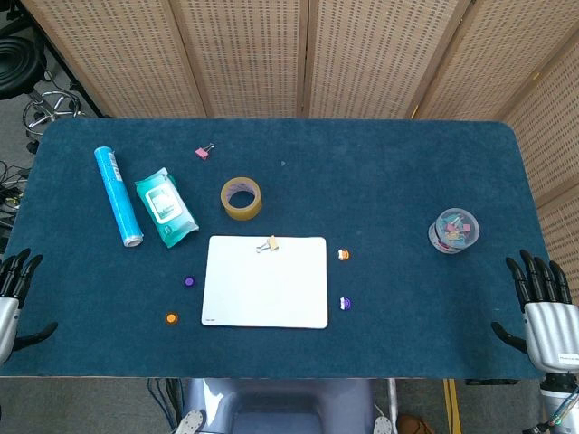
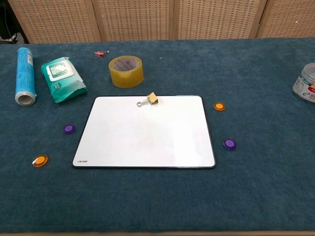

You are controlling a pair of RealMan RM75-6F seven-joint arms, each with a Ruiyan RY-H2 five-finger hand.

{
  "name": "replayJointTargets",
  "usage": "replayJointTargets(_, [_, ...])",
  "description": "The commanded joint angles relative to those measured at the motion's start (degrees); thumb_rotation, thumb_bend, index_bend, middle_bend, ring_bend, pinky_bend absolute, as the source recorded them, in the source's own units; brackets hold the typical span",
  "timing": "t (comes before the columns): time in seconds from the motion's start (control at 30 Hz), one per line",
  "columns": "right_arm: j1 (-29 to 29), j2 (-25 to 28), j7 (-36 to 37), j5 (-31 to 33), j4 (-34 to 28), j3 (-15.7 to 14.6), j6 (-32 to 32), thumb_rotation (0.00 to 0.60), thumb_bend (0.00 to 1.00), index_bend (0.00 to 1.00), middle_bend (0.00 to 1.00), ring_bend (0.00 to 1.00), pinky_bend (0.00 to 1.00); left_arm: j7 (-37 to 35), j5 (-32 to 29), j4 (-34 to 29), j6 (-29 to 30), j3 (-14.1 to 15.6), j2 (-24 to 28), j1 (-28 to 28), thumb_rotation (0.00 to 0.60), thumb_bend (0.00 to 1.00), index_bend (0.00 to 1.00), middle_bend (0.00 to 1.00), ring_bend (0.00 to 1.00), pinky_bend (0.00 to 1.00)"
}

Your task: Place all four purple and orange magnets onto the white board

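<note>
The white board (image 1: 264, 289) (image 2: 142, 135) lies flat at the front middle of the blue table. Left of it sit a purple magnet (image 1: 189, 282) (image 2: 69, 129) and an orange magnet (image 1: 171, 318) (image 2: 40, 160). Right of it sit another orange magnet (image 1: 343, 255) (image 2: 219, 106) and another purple magnet (image 1: 345, 304) (image 2: 229, 144). All of these rest on the cloth, off the board. My left hand (image 1: 13, 294) hovers above the table's front left edge, fingers spread and empty. My right hand (image 1: 543, 303) is at the front right edge, also spread and empty. The chest view shows neither hand.
A gold binder clip (image 1: 269, 243) (image 2: 149, 100) lies on the board's top edge. Behind stand a tape roll (image 1: 242, 198) (image 2: 126, 71), a wipes pack (image 1: 166, 207) (image 2: 62, 78), a blue tube (image 1: 118, 196) (image 2: 24, 75) and a pink clip (image 1: 204, 152). A clip jar (image 1: 453, 230) stands right.
</note>
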Motion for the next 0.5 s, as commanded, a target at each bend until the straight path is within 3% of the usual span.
replayJointTargets(0.03, [-0.2,0.1,-0.2,0.0,-0.2,0.0,0.0,0.600,0.00,0.00,0.00,0.00,0.00,0.2,0.1,0.2,-0.3,0.0,-0.1,0.2,0.600,0.10,0.00,0.00,0.00,0.00])
replayJointTargets(0.3, [-0.2,1.0,0.5,0.0,-1.6,-0.2,-0.4,0.600,0.00,0.00,0.00,0.00,0.00,-0.3,0.8,1.3,-3.8,-1.8,-1.1,-2.2,0.600,0.10,0.00,0.00,0.00,0.00])
replayJointTargets(0.5, [0.0,1.5,1.5,1.0,-1.7,-0.1,-1.4,0.600,0.00,0.00,0.00,0.00,0.00,4.8,-1.8,1.8,-12.2,-4.4,-4.1,-7.8,0.600,0.13,0.16,0.00,0.00,0.00])
